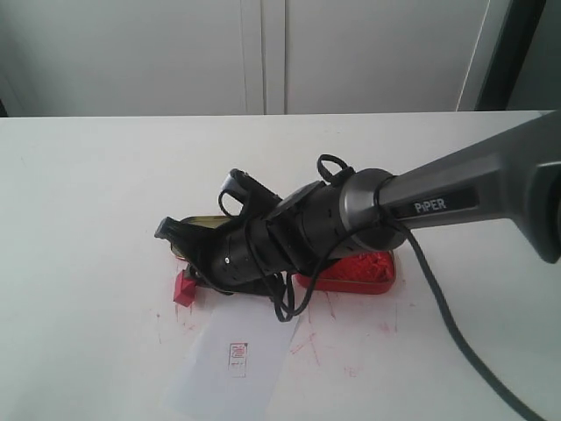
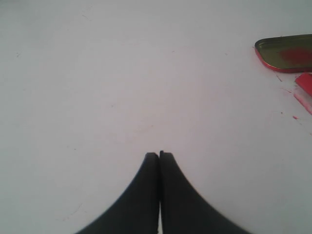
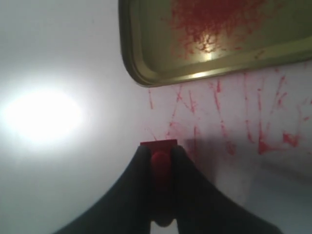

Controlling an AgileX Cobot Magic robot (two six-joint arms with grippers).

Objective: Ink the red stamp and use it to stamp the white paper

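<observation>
My right gripper (image 3: 159,152) is shut on the handle of the red stamp (image 3: 158,144), whose square base points down at the smeared table. In the exterior view the stamp (image 1: 185,288) sits low at the gripper's (image 1: 195,279) tip, left of the white paper (image 1: 232,364). The paper lies flat in front and bears a tiny red imprint (image 1: 237,353). I cannot tell whether the stamp touches the table. My left gripper (image 2: 159,155) is shut on nothing above bare table, and the exterior view does not show it.
The gold tin lid (image 3: 204,39) with red smears lies just beyond the stamp, partly hidden behind the arm as the lid (image 1: 197,224). The red tin of ink paste (image 1: 359,270) stands to the right, under the arm. Red streaks (image 1: 311,342) mark the table around the paper.
</observation>
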